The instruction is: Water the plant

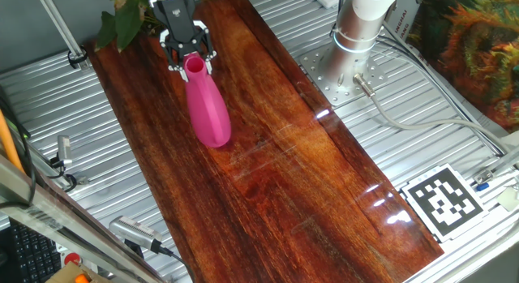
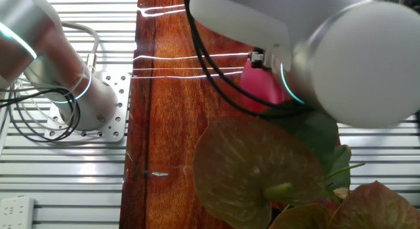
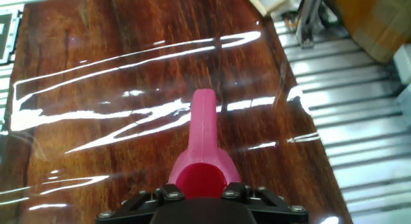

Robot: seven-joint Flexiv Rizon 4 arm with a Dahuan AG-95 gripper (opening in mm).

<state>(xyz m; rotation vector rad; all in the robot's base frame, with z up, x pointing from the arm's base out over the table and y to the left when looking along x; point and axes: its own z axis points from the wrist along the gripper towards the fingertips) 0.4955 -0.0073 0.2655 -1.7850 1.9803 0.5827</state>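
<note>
A pink watering can (image 1: 208, 109) stands on the dark wooden board (image 1: 276, 169), narrow top toward the far end. My gripper (image 1: 187, 56) sits at that top, black fingers on either side of the rim, shut on it. Looking down from the hand, the watering can's red mouth (image 3: 200, 176) lies right between the fingers (image 3: 144, 199), with the can's long neck pointing away. The plant (image 1: 122, 19), a few broad dark-green leaves, sits just left of the gripper at the board's far corner. In the other fixed view its leaves (image 2: 262, 163) fill the foreground, and my arm hides most of the can (image 2: 259, 84).
The arm's base (image 1: 357, 27) is bolted to a metal plate right of the board, with cables trailing. A black-and-white marker (image 1: 444, 200) lies at the near right. A printed orange-and-green picture (image 1: 478, 48) fills the far right. Ribbed metal tabletop flanks the board on both sides.
</note>
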